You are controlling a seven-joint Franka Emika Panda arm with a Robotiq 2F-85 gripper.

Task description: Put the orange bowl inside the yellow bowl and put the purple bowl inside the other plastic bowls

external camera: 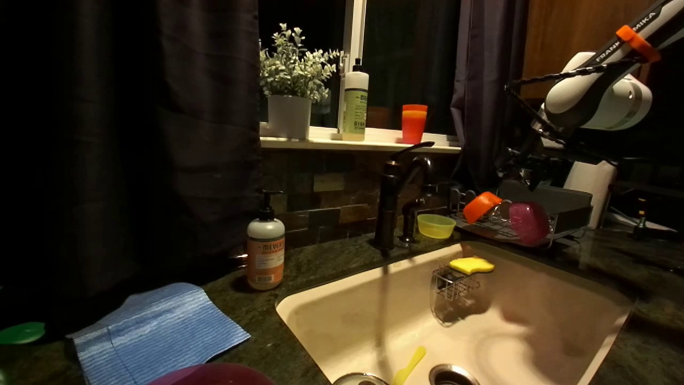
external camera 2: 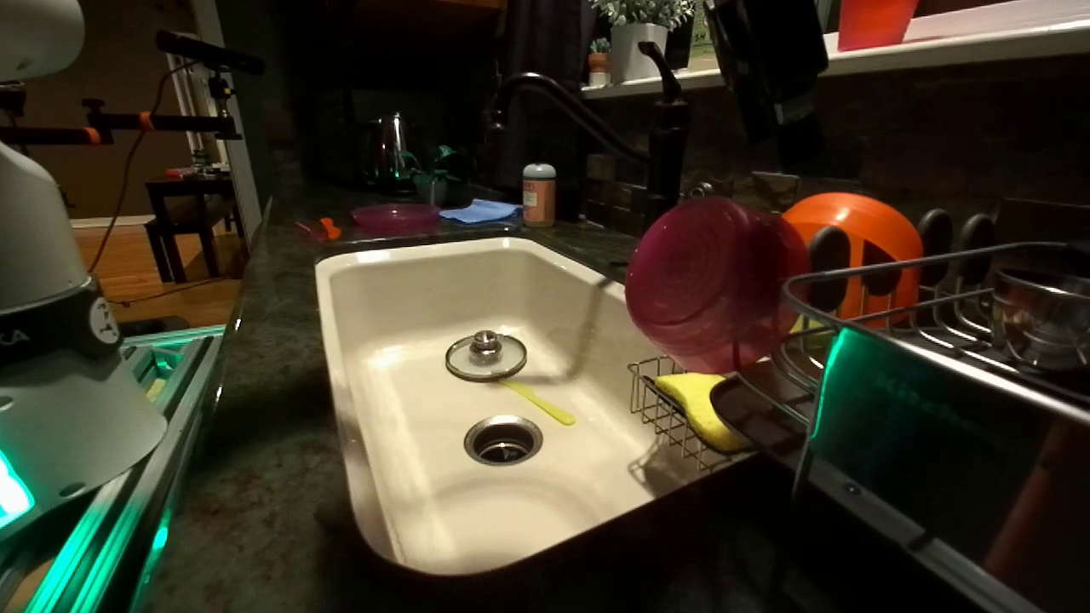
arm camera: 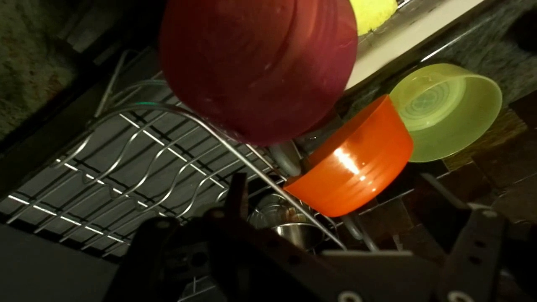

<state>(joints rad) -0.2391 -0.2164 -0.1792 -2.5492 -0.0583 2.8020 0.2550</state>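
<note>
My black two-fingered gripper (arm camera: 334, 180) hangs above the metal wire dish rack (arm camera: 168, 148), its dark fingers (arm camera: 238, 197) spread wide with nothing in their grip. Taking the wrist view as a dial centred on the shiny orange round plastic bowl (arm camera: 356, 163), I find the dark purple round plastic bowl (arm camera: 260, 75) between ten and eleven o'clock and the translucent yellow-green round plastic bowl (arm camera: 444, 109) at two o'clock. The orange bowl lies tipped on its side among the rack's prongs (arm camera: 286, 158), its mouth turned toward the purple bowl, which is propped steeply at the rack's end. In an exterior view the yellow bowl sits upright on the dark speckled countertop (external camera: 336, 256), just beside the dark bronze tap (external camera: 387, 208).

I judge the step in hand to be the first, fetching the orange bowl, since neither nesting is done. The next move calls for lowering onto its edge, one finger inside and one outside, then pinching the wall and drawing it clear of the prongs without nudging the purple bowl. After that I would swing toward two o'clock, rolling the orange bowl base-down before releasing it in the yellow one. The purple bowl should come last, into the pair.
</note>
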